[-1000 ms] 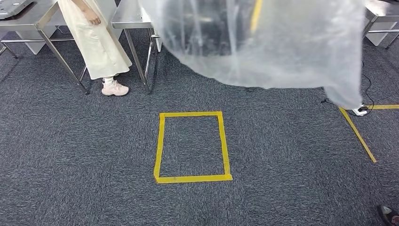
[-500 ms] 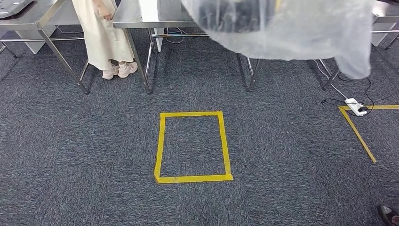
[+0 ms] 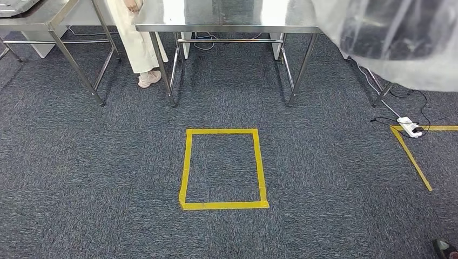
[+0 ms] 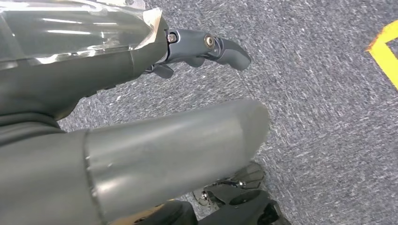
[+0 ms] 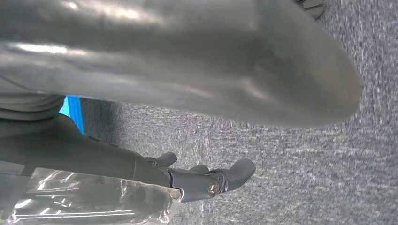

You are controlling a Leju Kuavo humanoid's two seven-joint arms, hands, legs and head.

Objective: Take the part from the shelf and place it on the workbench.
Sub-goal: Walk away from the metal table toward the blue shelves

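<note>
While the plastic-wrapped part hangs high before the steel workbench, the left hand and right hand are both open and empty. Carrying isn't underway; next comes closing on the part.

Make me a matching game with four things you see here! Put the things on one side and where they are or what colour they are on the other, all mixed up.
Things:
1. tape rectangle
2. power strip
3. plastic-wrapped part
4. person

Places or colours:
A. clear and crinkly, at the top right of the head view
B. standing between two steel tables
C. yellow, in the middle of the carpet
D. white, on the floor by the yellow tape corner at the right

Pairs: 1-C, 2-D, 3-A, 4-B
</note>
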